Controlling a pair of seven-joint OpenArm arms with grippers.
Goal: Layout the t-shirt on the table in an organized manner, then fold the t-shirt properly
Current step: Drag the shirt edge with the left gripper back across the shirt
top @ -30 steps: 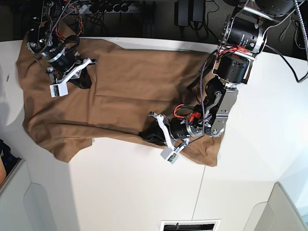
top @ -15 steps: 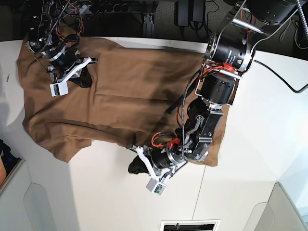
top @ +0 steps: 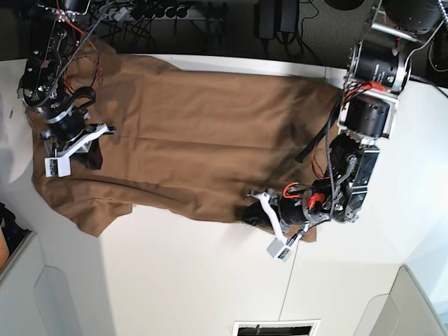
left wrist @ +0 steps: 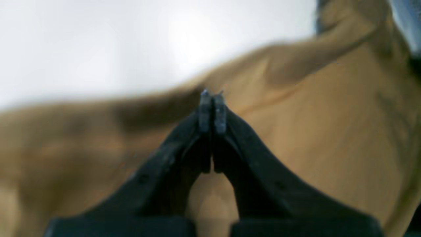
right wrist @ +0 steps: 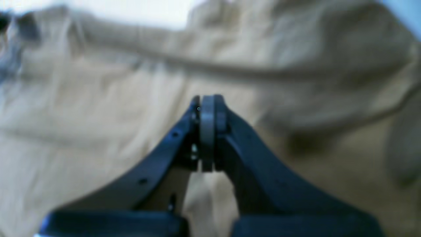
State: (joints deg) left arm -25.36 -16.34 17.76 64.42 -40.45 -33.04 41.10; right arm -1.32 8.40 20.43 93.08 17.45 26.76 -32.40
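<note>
The tan t-shirt [top: 189,133] lies spread over the far half of the white table [top: 196,280]. My left gripper [top: 252,213] moves above the shirt's near hem, right of the middle. In the left wrist view it [left wrist: 212,93] is shut, its tips at the cloth's edge with the shirt [left wrist: 329,131] beneath and white table [left wrist: 98,42] beyond. My right gripper [top: 91,159] moves above the shirt's left part near the sleeve. The right wrist view shows it [right wrist: 207,98] shut over rumpled fabric [right wrist: 82,115]. I see no cloth between either pair of jaws.
Dark cables and equipment [top: 210,14] run behind the table's far edge. A thin seam [top: 290,280] crosses the near tabletop. Grey panels stand at the front left [top: 28,287] and front right [top: 420,301], and a vent slot [top: 276,327] sits at the near edge.
My left gripper swept off the hem over bare table, then came back right to the hem. My right gripper moved down and left above the shirt toward the sleeve.
</note>
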